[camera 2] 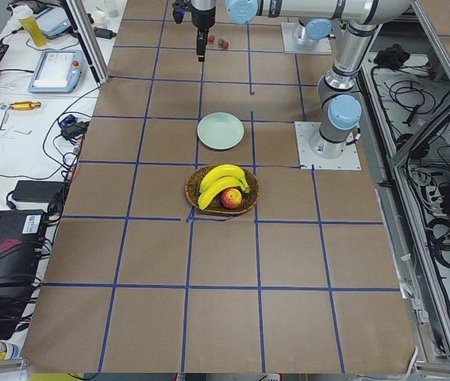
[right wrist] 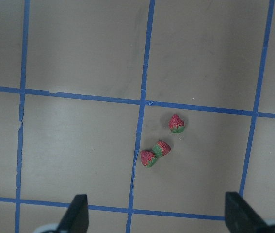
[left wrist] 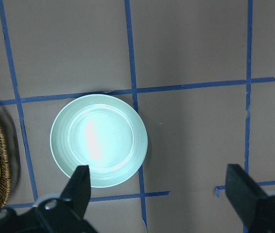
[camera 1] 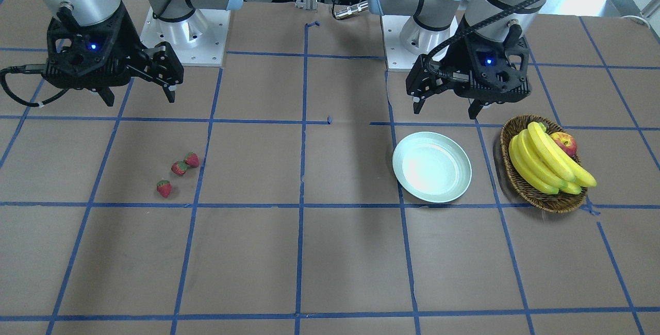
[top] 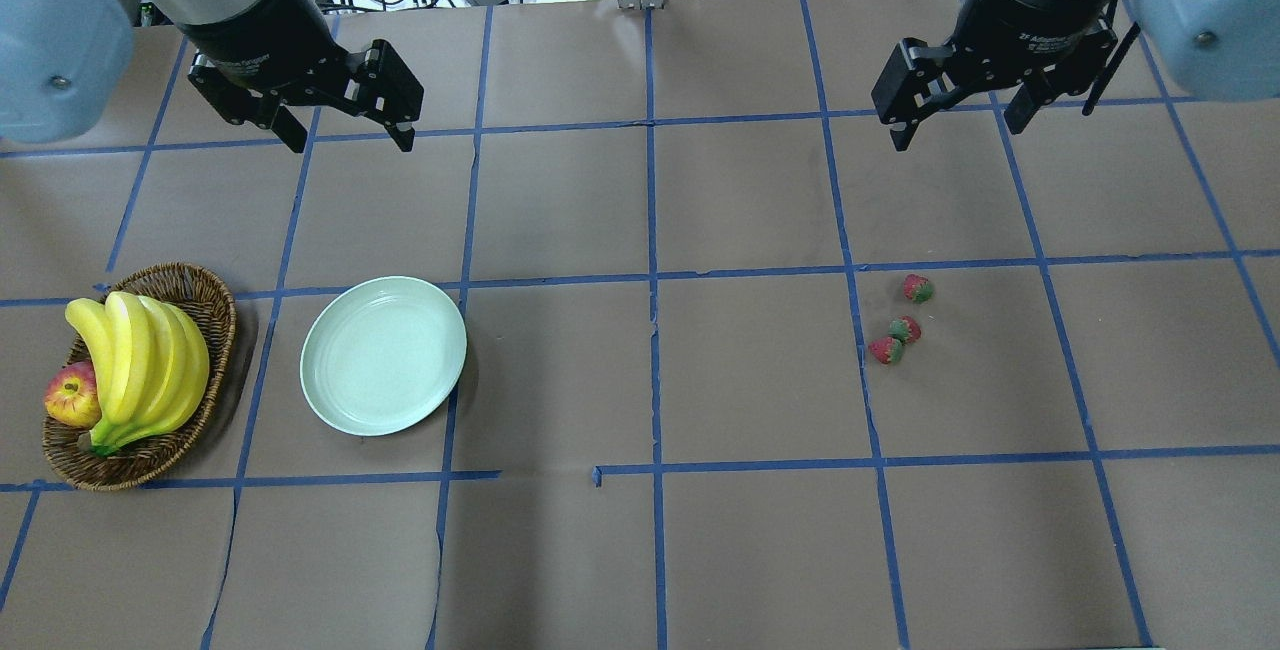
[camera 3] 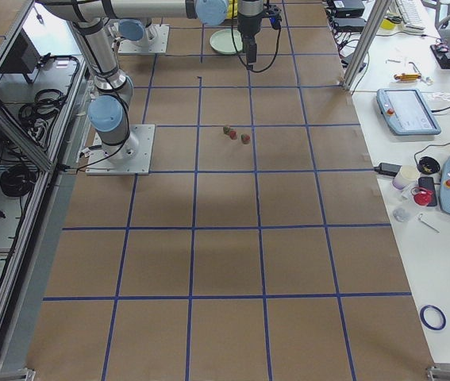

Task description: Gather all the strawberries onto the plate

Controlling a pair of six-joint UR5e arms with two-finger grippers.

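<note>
Well, nearest me on the brown paper-covered table with its blue tape grid [camera 1: 350, 263], three small red strawberries with green leafy caps [camera 1: 179, 168] lie at centre left of the frame, two touching and the third just beside. The round, glossy, pale mint plate [camera 1: 432, 174] sits well apart from them at centre right. To its right, a brown woven wicker basket [camera 1: 557, 203] holds yellow bananas [camera 1: 546, 162] and a red-yellow apple [camera 1: 564, 143]. Farther back, the right gripper [camera 1: 139, 99] hangs at upper left and the left gripper [camera 1: 444, 112] hangs just behind the plate. Both have their fingers spread wide, gripping nothing.
</note>
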